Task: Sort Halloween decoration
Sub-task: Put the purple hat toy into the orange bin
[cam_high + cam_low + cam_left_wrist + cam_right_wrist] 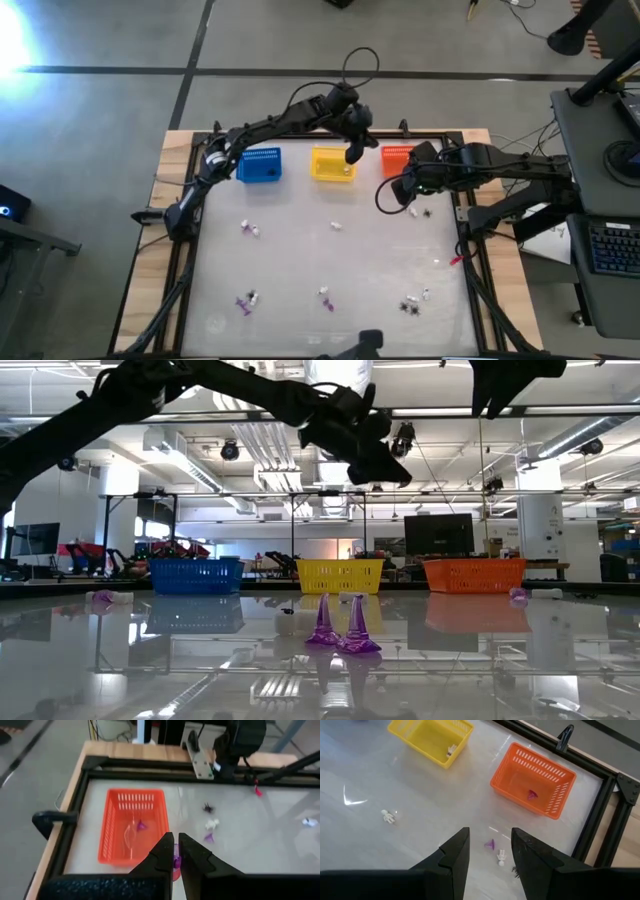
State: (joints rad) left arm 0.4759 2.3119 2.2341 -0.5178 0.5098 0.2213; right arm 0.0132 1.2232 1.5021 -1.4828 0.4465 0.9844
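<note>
high view: the left gripper (353, 155) hangs over the yellow basket (332, 163), between the blue basket (260, 166) and the orange basket (397, 157); the right gripper (400, 190) hangs high in front of the orange one. the halloween decoration (250, 229) is scattered wide over the table (340, 270), small white, purple and black bits in loose pairs, some near the front edge, a few just beside the right gripper

low view: two purple cones (340, 627) stand upright close to the camera (hollow-looking, light, easy to tip), with the three baskets in a row far behind

left wrist view: its fingers are pinched nearly together on a small purple piece (176, 862), so it does seem to carry one; past them the orange basket already has a purple bit inside, and a black spider (208, 809), a white figure and another purple piece lie on the table near it

right wrist view: jaws stand apart with nothing between them, a purple cone (491, 843) and a white skeleton (501, 856) just ahead of the tips. these trinkets look like stiff, featherweight plastic on a glossy top, likely to skid or flick away, so i'd close square across the body of one, low against the surface, rather than on a thin leg or point
</note>
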